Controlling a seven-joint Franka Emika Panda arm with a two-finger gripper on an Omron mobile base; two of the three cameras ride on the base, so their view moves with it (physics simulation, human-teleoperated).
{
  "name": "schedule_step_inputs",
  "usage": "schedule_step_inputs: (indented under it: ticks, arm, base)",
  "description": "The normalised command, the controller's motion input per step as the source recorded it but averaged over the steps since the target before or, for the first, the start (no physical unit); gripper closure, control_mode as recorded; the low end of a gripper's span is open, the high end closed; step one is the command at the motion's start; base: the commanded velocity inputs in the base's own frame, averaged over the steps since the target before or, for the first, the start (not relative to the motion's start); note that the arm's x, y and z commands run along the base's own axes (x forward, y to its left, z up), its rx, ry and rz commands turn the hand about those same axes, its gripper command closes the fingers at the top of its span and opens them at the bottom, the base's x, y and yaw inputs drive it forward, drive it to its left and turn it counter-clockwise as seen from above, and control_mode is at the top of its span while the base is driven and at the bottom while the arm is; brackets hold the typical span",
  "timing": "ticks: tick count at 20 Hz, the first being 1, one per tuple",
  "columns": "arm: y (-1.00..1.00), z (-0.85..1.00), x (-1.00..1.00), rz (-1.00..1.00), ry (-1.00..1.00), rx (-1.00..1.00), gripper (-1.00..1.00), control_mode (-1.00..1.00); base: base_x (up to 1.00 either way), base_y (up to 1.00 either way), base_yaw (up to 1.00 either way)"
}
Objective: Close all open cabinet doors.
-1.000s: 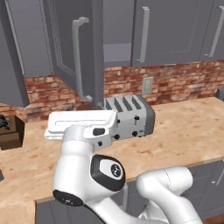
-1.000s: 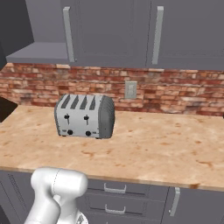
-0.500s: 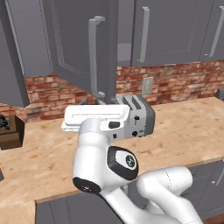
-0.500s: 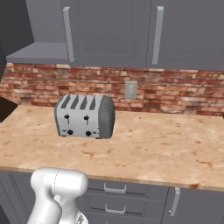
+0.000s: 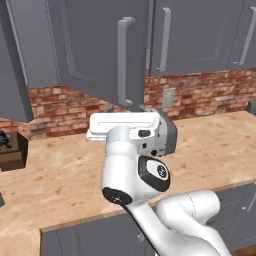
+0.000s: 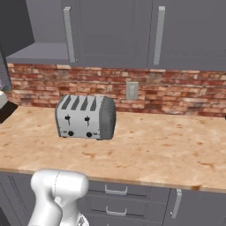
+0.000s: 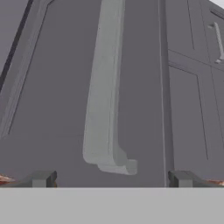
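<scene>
One slate-grey cabinet door (image 5: 95, 50) stands open, swung out over the counter, its long silver bar handle (image 5: 125, 60) near its right edge. My arm reaches up to the front of its lower edge. In the hand view this cabinet door (image 7: 57, 87) is very close, with the handle (image 7: 105, 87) running up the middle. My gripper (image 7: 112, 178) is open, its fingertips (image 7: 41, 178) wide apart either side of the handle's lower end, holding nothing. The neighbouring cabinet doors (image 5: 197, 35) (image 6: 110, 31) to the right lie shut. The cabinet opening (image 6: 20, 31) shows at the left.
A silver toaster (image 6: 86, 117) stands on the wooden counter (image 6: 167, 145) by the brick wall, partly behind my arm (image 5: 130, 160) in the left base view. A dark box (image 5: 11, 150) sits at the counter's left. Another grey panel (image 5: 12, 60) hangs at the far left.
The open door has swung to the right, toward the cabinet front, its handle moving rightward in the left base view. My arm has followed it to the right.
</scene>
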Motion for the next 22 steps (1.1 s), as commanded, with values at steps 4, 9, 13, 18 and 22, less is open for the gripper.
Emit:
schedule_step_inputs:
  ticks: [4,9,13,18,22]
  arm:
    - [-0.14,0.00,0.42,0.00,0.00,0.00,-1.00,-1.00]
    - [-0.06,0.00,0.48,-0.01,0.00,0.00,-1.00,-1.00]
    - [0.00,0.00,0.53,-0.03,0.00,0.00,-1.00,-1.00]
    - [0.00,0.00,0.55,-0.07,0.00,0.00,-1.00,-1.00]
    - [0.00,0.00,0.50,-0.09,0.00,0.00,-1.00,-1.00]
  base:
    - [0.00,0.00,0.00]
    - [0.00,0.00,0.00]
    - [0.00,0.00,0.00]
    - [0.00,0.00,0.00]
    - [0.00,0.00,0.00]
